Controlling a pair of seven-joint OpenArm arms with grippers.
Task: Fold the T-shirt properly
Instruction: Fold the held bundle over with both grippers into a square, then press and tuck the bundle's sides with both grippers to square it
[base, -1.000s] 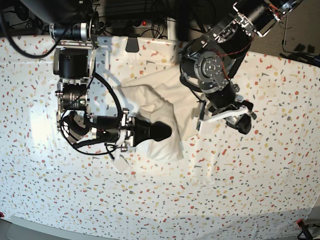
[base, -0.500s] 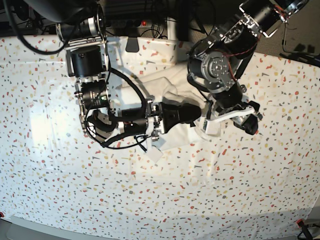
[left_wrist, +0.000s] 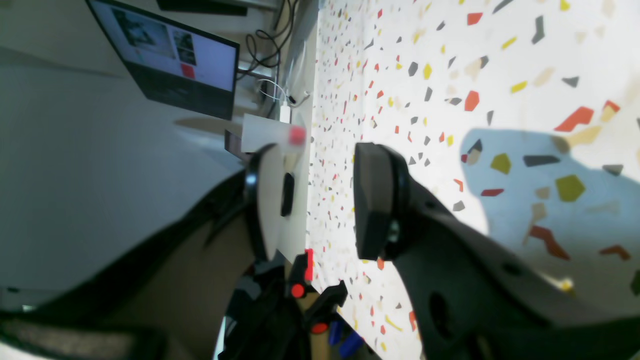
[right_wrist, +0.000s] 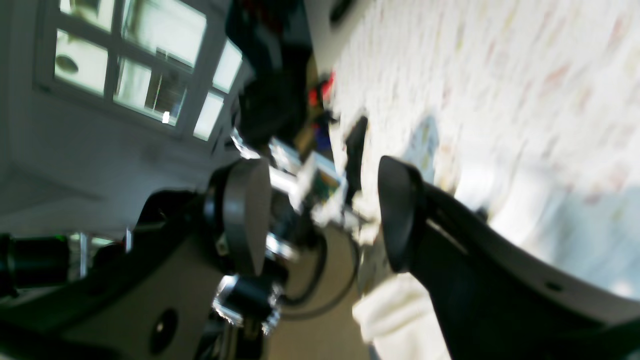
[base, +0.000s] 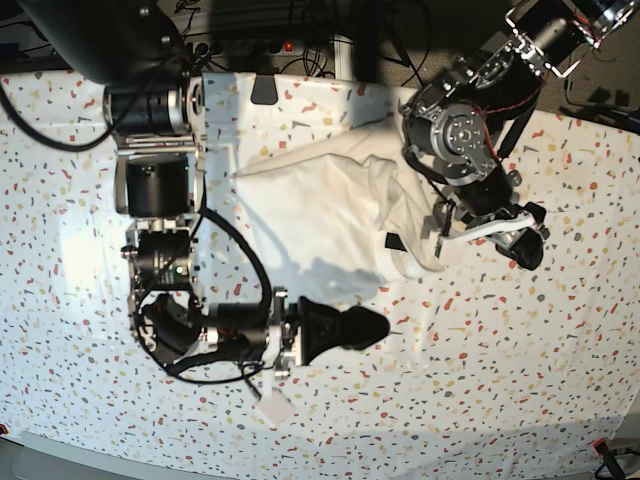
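The base view is bright and mostly sharp. A very white patch of glare sits on the tablecloth (base: 90, 245) at the left, and the right arm (base: 160, 200) casts soft grey shadows beside it. The T-shirt (base: 310, 215) looks a little washed out, with faint shadows in its folds.

The left wrist view is sunny. A blue-grey shadow with a clear edge lies on the speckled cloth, and the near specks look big and sharp. The screen (left_wrist: 170, 60) is blurry.

The right wrist view is smeared all over. The window (right_wrist: 130, 65) glows white, and the cloth is only pale streaks.
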